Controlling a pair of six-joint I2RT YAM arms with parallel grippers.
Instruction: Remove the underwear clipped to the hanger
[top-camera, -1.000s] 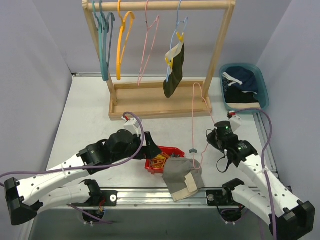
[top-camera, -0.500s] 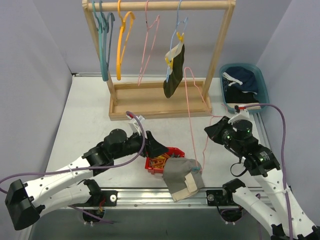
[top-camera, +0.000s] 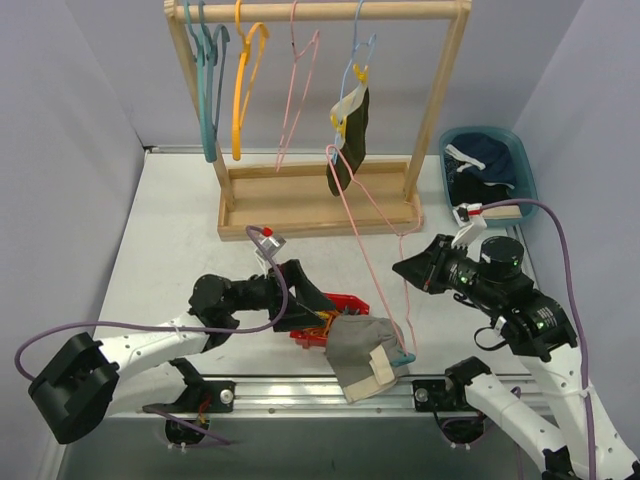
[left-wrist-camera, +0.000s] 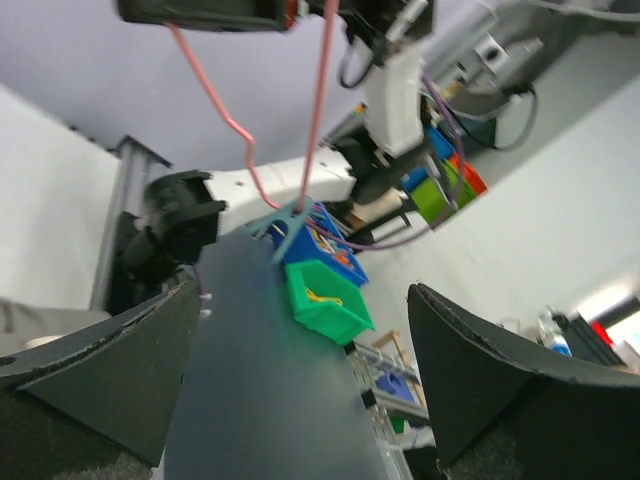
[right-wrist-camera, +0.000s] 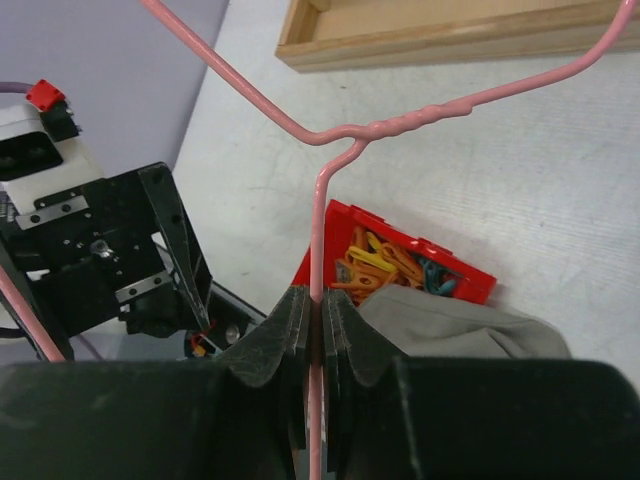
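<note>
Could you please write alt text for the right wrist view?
The right gripper is shut on a pink wire hanger. Below it, a red bin of clips sits next to grey-beige underwear; a wooden rack base lies beyond.

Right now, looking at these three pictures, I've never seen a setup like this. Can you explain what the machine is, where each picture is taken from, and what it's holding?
These are two robot arms bolted at the near edge of a table, each ending in a two-finger hand. The wide picture comes from a camera above and behind them. The other two come from a camera on each wrist.

On the table stand a wooden rack of hangers, one carrying a dark brief, a blue tub holding dark clothing, and a red bin of clips.

The right hand is shut on a pink wire hanger. A grey-beige brief lies loose on the table below it. The left hand is open beside the red bin and holds nothing.
</note>
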